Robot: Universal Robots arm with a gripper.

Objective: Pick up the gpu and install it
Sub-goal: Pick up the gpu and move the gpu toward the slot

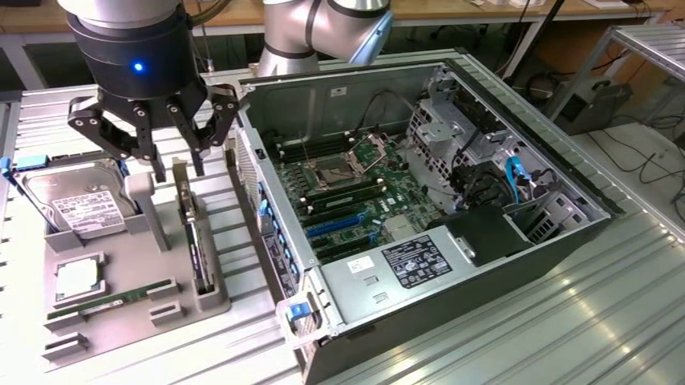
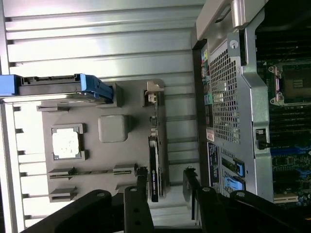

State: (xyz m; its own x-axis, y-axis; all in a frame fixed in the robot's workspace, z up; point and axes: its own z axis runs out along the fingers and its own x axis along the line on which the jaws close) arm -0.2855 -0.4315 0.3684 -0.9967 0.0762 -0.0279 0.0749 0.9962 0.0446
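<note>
GPU [image 1: 194, 245] on edge in the gray parts tray [image 1: 134, 265], beside the open computer case [image 1: 321, 100]: you see a thin dark card with a narrow metal end. Your gripper [image 1: 180, 170] hangs just above that end, its fingers spread apart and clasping nothing.

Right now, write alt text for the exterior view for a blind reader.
The tool hangs open above the gpu, which stands on edge in a grey parts tray beside a hard drive. On the exterior view's right lies an open computer case, motherboard exposed.
</note>
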